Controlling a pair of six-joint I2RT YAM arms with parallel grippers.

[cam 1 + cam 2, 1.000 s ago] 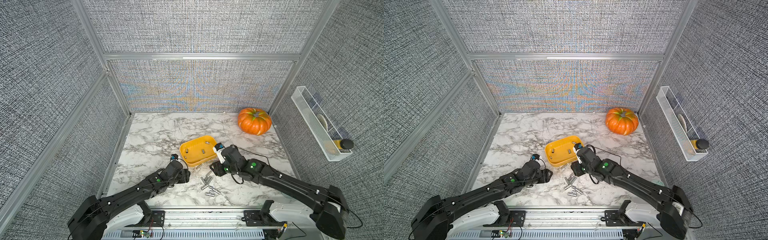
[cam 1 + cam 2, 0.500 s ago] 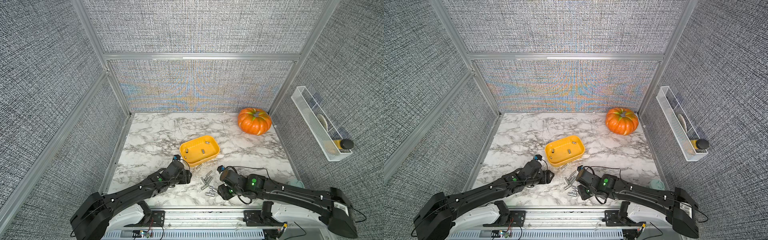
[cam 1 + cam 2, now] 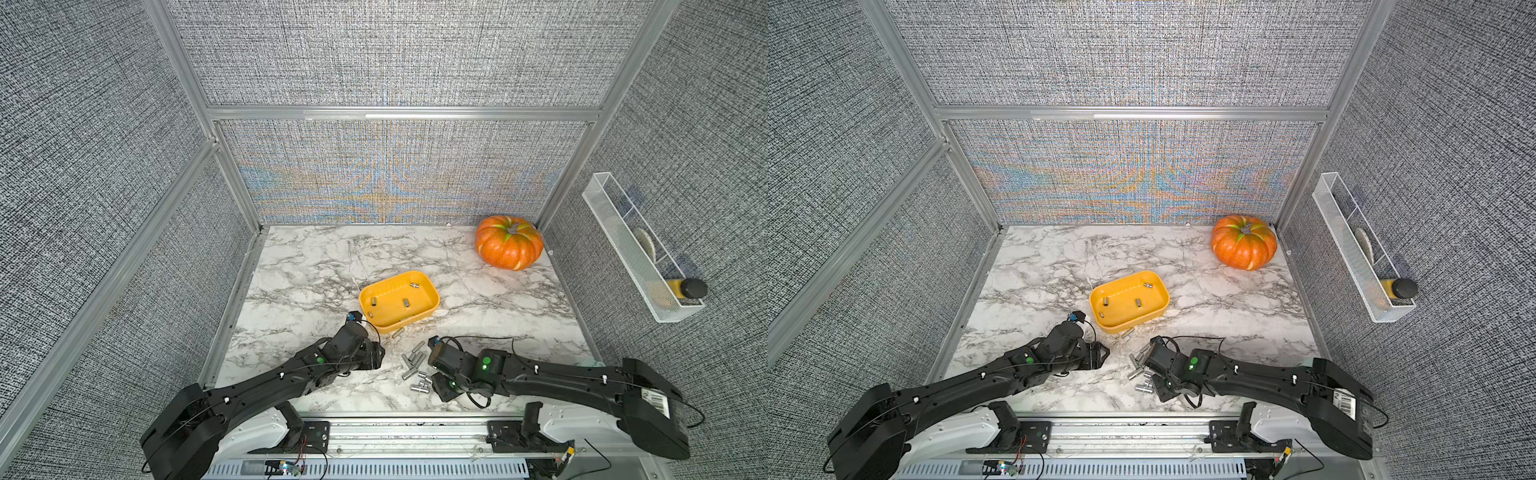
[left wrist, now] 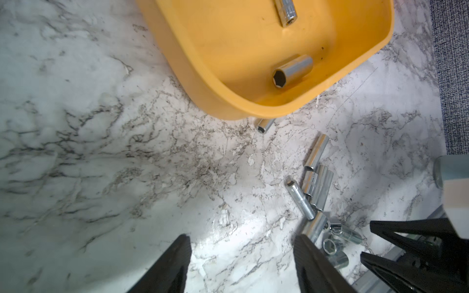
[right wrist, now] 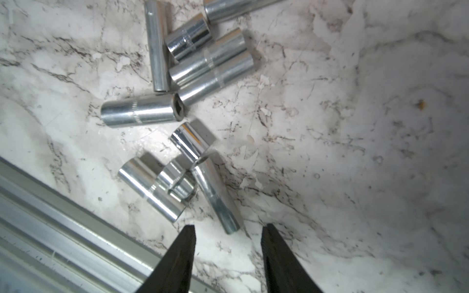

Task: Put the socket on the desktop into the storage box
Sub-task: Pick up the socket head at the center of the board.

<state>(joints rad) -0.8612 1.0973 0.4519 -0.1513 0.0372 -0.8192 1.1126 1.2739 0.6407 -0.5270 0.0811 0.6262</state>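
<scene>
Several chrome sockets (image 3: 415,368) (image 3: 1142,372) lie in a loose pile on the marble desktop (image 3: 316,282) near its front edge. The yellow storage box (image 3: 409,322) (image 3: 1133,324) (image 4: 203,83) sits behind them and holds several sockets. One more socket (image 3: 397,333) (image 4: 265,124) rests against its front wall. My right gripper (image 3: 432,372) (image 5: 228,228) is low at the pile's right side, open and empty. The end of a slim socket (image 5: 215,195) lies just ahead of the gap between its tips. My left gripper (image 3: 380,353) (image 4: 243,239) is open over bare marble, left of the pile.
An orange pumpkin (image 3: 509,242) stands at the back right. A white wire basket (image 3: 636,257) with a bottle (image 3: 685,288) hangs on the right wall. The aluminium front rail (image 3: 415,417) (image 5: 63,220) runs close in front of the pile. The right gripper's fingers (image 4: 411,230) show in the left wrist view.
My right arm has swung back from the storage box to the front pile and come down low, its jaws a little narrower. The left arm has barely moved.
</scene>
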